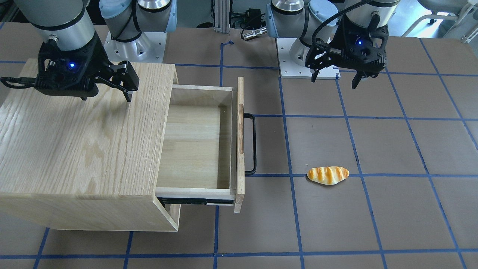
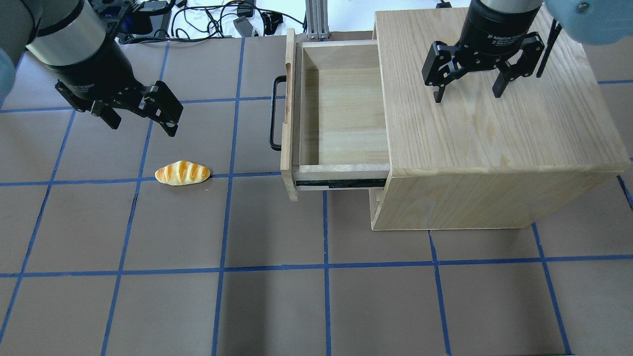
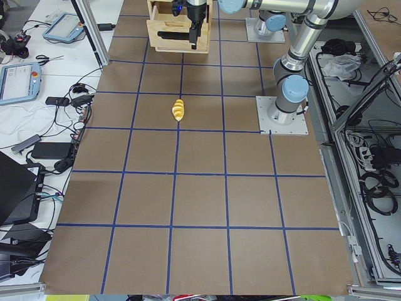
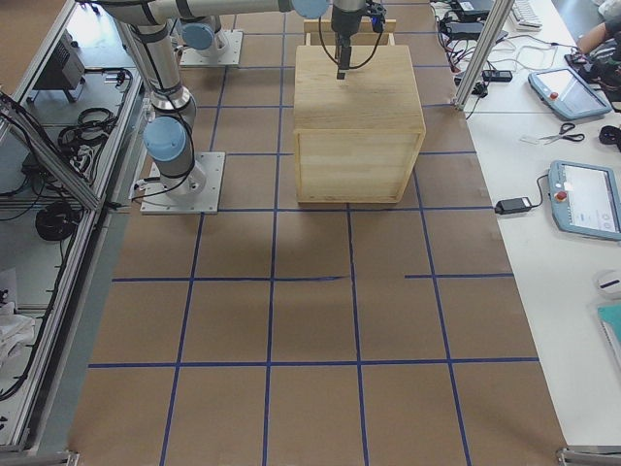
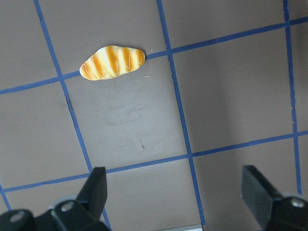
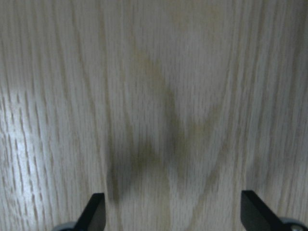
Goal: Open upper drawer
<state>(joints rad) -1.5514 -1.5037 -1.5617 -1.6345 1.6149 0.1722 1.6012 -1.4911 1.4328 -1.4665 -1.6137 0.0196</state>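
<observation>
Both idle: left pincer (image 2: 142,124) gapes over the worktop (image 2: 198,296), right pincer (image 2: 468,94) gapes above the cabinet (image 2: 494,143), likely because the upper drawer (image 2: 341,113) stands open.

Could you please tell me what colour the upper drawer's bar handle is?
Black; the handle shows best in the front-facing view.
</observation>
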